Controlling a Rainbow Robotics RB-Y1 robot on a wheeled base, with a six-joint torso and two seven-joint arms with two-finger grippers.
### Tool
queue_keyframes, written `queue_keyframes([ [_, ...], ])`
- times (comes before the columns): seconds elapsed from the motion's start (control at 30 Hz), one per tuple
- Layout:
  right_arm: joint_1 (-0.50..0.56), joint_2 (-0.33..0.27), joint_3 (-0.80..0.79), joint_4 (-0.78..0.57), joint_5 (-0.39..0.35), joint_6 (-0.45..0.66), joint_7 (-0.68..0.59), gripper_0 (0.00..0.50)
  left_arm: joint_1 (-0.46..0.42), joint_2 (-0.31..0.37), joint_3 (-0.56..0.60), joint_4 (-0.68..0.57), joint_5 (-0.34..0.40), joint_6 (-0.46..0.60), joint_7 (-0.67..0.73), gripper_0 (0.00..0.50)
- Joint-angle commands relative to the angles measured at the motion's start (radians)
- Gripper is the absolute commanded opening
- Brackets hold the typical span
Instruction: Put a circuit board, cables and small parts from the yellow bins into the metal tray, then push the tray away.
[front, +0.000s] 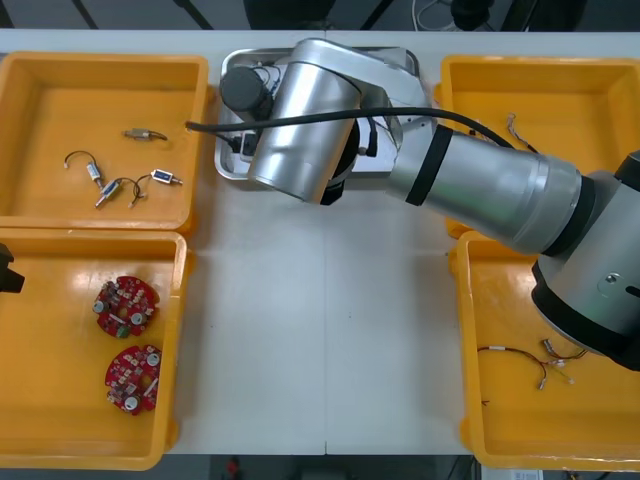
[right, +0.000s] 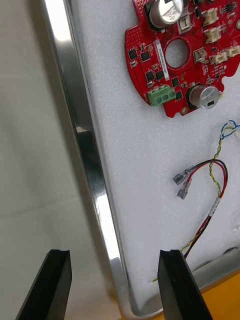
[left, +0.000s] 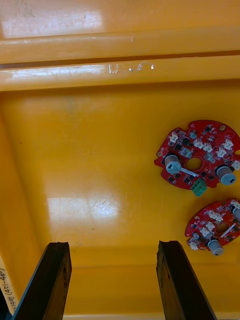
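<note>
Nearest the robot, well short of the shallow shiny metal tray (front: 232, 70) and off to its left, the left gripper (left: 114, 247) hangs idle, its black fingers spread with nothing between them. It is over a deep yellow plastic bin (front: 60, 440) where two spare round red boards (front: 125, 305) lie side by side. The matching near yellow bin (front: 500, 430) to the tray's right holds a loose tangle of thin cables (front: 535, 365). Farther out, the bin just left of the tray has small metal parts (front: 165, 178) on short dark leads, and the bin just right of it has one thin wire (front: 515, 125). At the tray itself the right gripper (right: 114, 252) stands open astride the rim near a corner. One finger is over the light table (front: 320, 330) and the other over the white lining, and it grips nothing. Inside, a round red circuit board (right: 165, 82) lies flat with its parts upward: silver cans, a green terminal block and a hole through its middle. Beside it are a red, black and yellow cable (right: 215, 205) with metal crimp ends and the tip of a twisted blue and white cable (right: 230, 127). By my reckoning the board and cables are done. I cannot make out small parts in the tray, and the arm covers much of it from above. It sits between the far bins, so the push looks to be what's left.
</note>
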Motion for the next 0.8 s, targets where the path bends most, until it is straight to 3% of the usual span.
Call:
queue_keyframes([
  [0.03,0.072,0.006,-0.097,-0.191,0.048,0.125,0.015,0.500,0.024,-0.012,0.036,-0.023,-0.009,0.004,-0.064,0.500],
  [0.13,0.160,-0.010,-0.154,-0.343,0.093,0.209,0.009,0.500,0.024,-0.012,0.036,-0.023,-0.009,0.004,-0.064,0.500],
  [0.4,0.287,-0.050,-0.270,-0.588,0.094,0.398,0.006,0.500,0.024,-0.012,0.036,-0.023,-0.009,0.004,-0.064,0.500],
  [0.6,0.370,-0.066,-0.364,-0.720,0.093,0.398,0.003,0.500,0.024,-0.012,0.036,-0.023,-0.009,0.004,-0.064,0.500],
  [0.8,0.482,-0.139,-0.450,-0.858,0.091,0.398,-0.013,0.500,0.024,-0.012,0.036,-0.023,-0.009,0.004,-0.064,0.500],
])
